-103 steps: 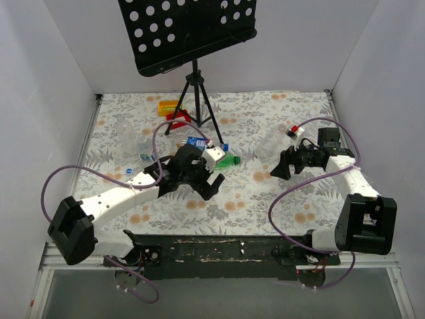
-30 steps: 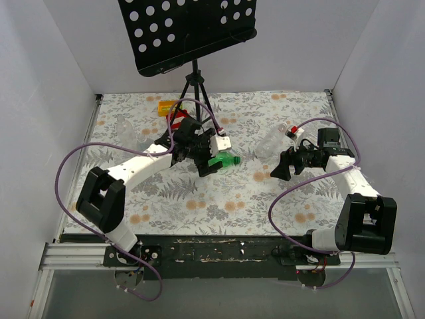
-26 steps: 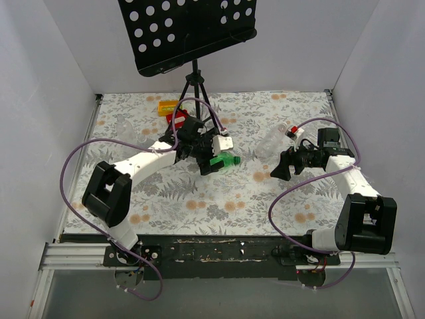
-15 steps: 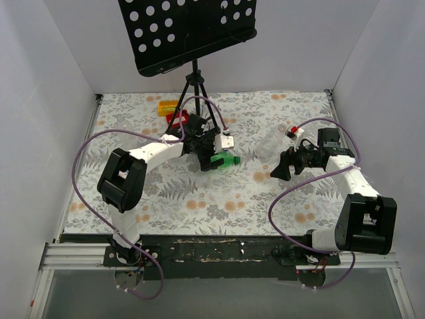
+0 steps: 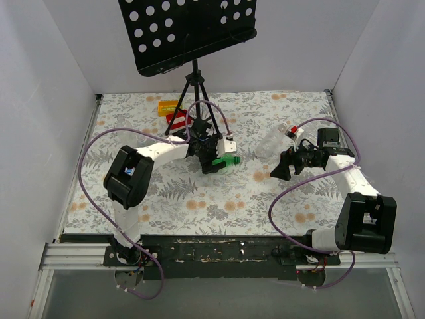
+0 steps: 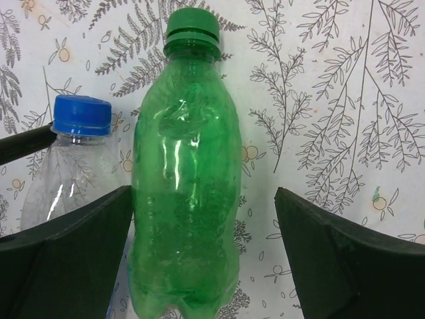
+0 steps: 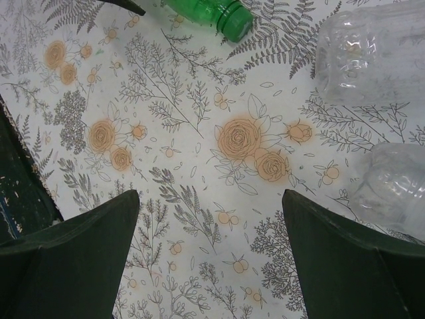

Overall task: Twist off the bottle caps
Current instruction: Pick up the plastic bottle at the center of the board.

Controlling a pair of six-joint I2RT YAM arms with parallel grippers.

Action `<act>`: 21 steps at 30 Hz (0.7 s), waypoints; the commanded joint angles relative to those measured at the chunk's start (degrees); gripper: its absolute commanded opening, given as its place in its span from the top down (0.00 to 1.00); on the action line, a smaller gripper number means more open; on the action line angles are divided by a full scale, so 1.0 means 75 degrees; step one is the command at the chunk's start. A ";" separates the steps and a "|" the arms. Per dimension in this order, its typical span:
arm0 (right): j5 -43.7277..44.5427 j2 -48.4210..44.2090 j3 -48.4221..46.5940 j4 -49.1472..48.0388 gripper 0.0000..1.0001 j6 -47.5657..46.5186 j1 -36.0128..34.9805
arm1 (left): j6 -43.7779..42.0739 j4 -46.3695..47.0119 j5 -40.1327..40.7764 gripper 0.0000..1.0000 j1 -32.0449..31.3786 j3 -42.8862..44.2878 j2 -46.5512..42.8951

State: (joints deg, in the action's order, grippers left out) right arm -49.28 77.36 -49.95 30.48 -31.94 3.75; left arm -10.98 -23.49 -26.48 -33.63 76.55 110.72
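Green bottle [image 6: 186, 186] lies on the flowered cloth [image 6: 345, 100], cap [image 6: 192, 30] on; the blue-capped clear bottle [image 6: 73, 173] beside it is half hidden behind a finger [image 6: 66, 266]. Left gripper [image 6: 202, 226] straddles the green one wide, gripping nothing; right gripper [image 7: 209, 206] gapes over cloth

L arm [image 5: 163, 149]: white links w/ black joint housings; blocky black elbow unit.
R arm [image 5: 345, 169]: same build, white links, big boxy black housing nr base.
L gripper [image 6: 202, 199]: 2 dark wedge-shaped fingers, matte, no markings.
R gripper [image 7: 209, 199]: same dark wedges, flat inner faces.
L cable [image 5: 82, 173]: purple, thin, one wide loose loop off the arm.
R cable [image 5: 271, 209]: purple, same type, loops above & below the arm.
Base plate [image 5: 219, 252]: black, scuffed, paint chipped; both arms bolted on.
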 commanded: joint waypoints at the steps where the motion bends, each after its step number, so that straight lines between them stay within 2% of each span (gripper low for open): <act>1: -0.0203 0.0068 -0.0289 0.0096 0.03 -0.0124 0.0028 | 0.0070 0.0143 0.0389 0.14 -0.0250 -0.0246 -0.0301; 8: -0.0227 0.0068 -0.0289 0.0108 0.03 -0.0124 0.0039 | 0.0526 0.0213 0.0952 0.28 -0.0567 -0.0574 -0.0372; 17: -0.0250 0.0079 -0.0300 0.0131 0.04 -0.0135 0.0039 | 0.1638 0.0483 0.1596 0.25 -0.0778 -0.0622 -0.0267; 21: -0.0250 0.0056 -0.0300 0.0155 0.03 -0.0147 0.0039 | 0.1851 0.0424 0.1632 0.31 -0.0825 -0.0633 -0.0219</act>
State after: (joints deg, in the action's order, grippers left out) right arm -49.65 77.73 -50.11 30.55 -31.97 3.75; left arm -0.10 -20.38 -16.64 -39.07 71.81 110.24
